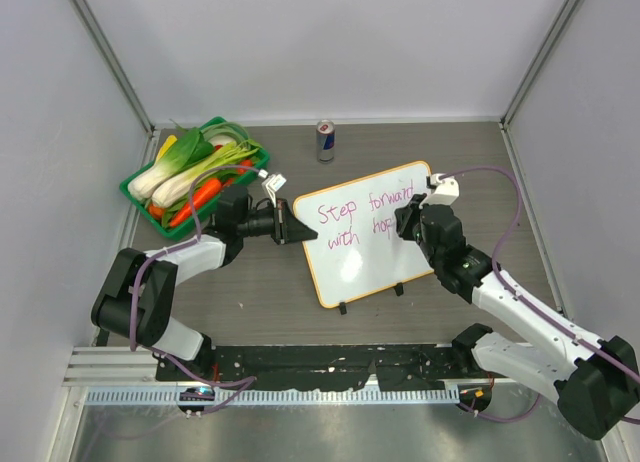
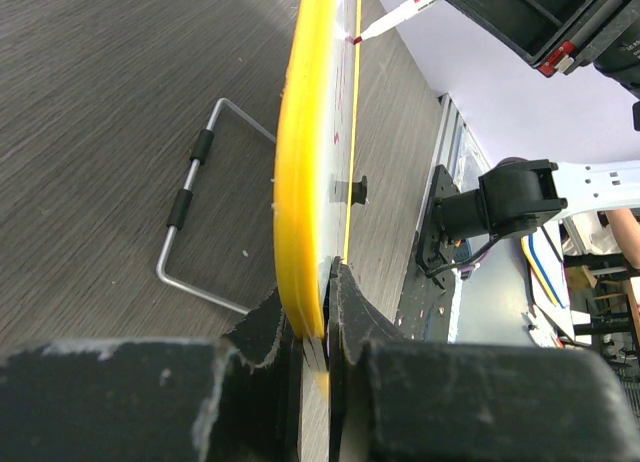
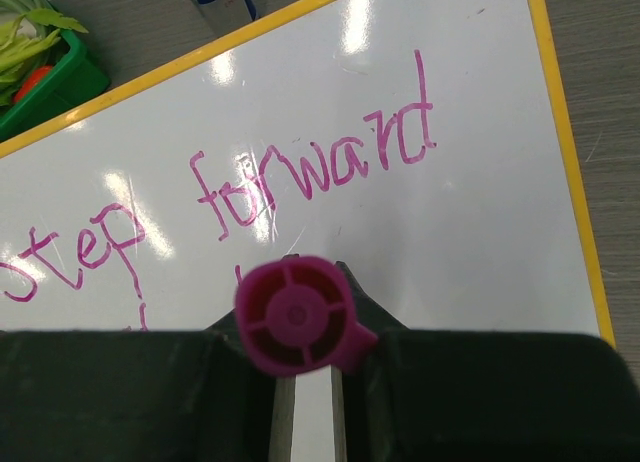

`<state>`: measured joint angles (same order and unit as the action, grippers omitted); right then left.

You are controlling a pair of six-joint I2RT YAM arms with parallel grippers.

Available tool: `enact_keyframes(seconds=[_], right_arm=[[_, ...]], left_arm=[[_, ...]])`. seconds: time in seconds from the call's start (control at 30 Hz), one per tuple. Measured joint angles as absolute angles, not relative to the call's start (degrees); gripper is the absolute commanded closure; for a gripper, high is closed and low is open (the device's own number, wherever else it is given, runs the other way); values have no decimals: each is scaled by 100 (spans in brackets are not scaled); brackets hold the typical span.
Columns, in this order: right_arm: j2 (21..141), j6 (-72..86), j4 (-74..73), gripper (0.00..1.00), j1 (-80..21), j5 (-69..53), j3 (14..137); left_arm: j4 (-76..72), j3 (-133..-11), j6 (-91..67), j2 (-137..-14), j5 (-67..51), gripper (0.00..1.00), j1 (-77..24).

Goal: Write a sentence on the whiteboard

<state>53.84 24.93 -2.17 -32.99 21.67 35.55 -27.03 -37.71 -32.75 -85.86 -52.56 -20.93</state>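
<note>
Over the whiteboard (image 1: 365,252), right gripper (image 1: 407,223) angled down clamping a marker (image 3: 295,317), left gripper (image 1: 288,223) pinching board's edge

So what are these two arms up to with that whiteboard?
They are writing on it. The left hand pinches one edge of the board to steady it. The right hand grips a pink marker with its tip on the board. The words read "Step forward" on top and "with hop" below. Anything after that is hidden behind the right hand.
</note>
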Motion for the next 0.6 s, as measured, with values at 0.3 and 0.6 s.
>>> enact_keyframes(seconds=[0.3,0.6], right_arm=[[5041,2692,-228,99,-3271,1973,3411],[4654,2733,-231,99,-2980,1927,3393]], left_arm=[[-2705,-3787,-3242,-8586,-5273,100,-2099],[-2705,-3791,-3234,-8586,-5273,100,-2104]])
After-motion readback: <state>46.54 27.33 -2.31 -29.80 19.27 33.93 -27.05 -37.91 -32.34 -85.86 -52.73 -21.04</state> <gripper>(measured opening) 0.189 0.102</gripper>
